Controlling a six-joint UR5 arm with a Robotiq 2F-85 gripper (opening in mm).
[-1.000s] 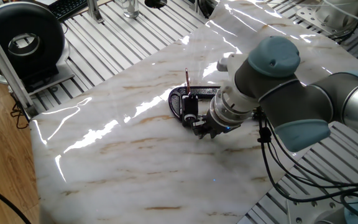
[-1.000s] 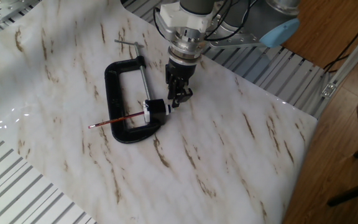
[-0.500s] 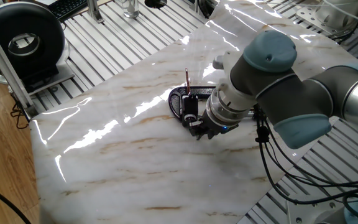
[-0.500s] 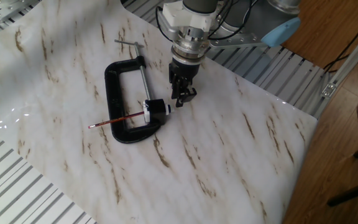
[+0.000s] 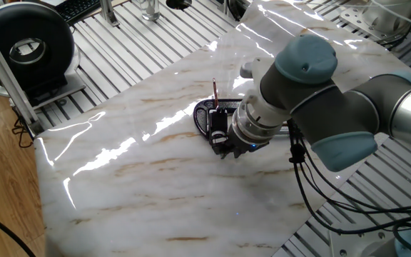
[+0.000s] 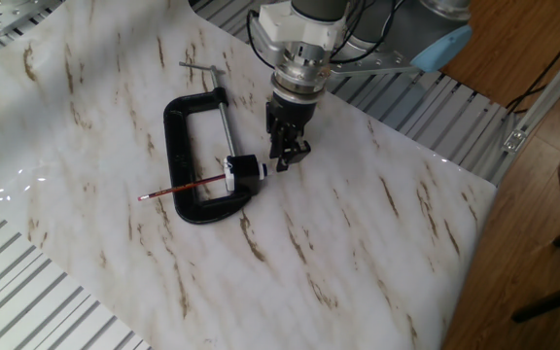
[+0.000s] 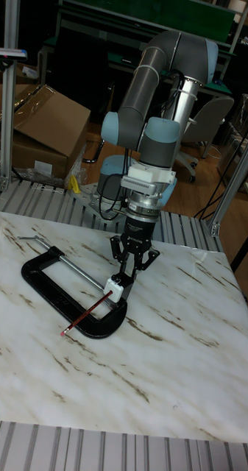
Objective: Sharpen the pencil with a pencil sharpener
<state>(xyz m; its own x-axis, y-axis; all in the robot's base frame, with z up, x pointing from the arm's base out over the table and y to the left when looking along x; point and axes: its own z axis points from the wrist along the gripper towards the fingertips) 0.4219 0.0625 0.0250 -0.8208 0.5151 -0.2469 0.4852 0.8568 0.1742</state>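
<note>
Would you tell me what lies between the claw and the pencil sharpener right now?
Nothing: in the other fixed view only a short strip of bare marble separates the claw from the pencil sharpener.

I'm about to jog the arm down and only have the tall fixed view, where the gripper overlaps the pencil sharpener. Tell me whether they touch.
Observer: They don't. In the other fixed view the gripper stands clear of the pencil sharpener, with a strip of bare marble table between them.
Operator: Give me the side it's on.
Observer: The side away from the pencil. The sharpener's black body, mostly hidden in your view, lies between its white end and the gripper.
Operator: Report the jaws.
Observer: Open, with nothing between them.
</note>
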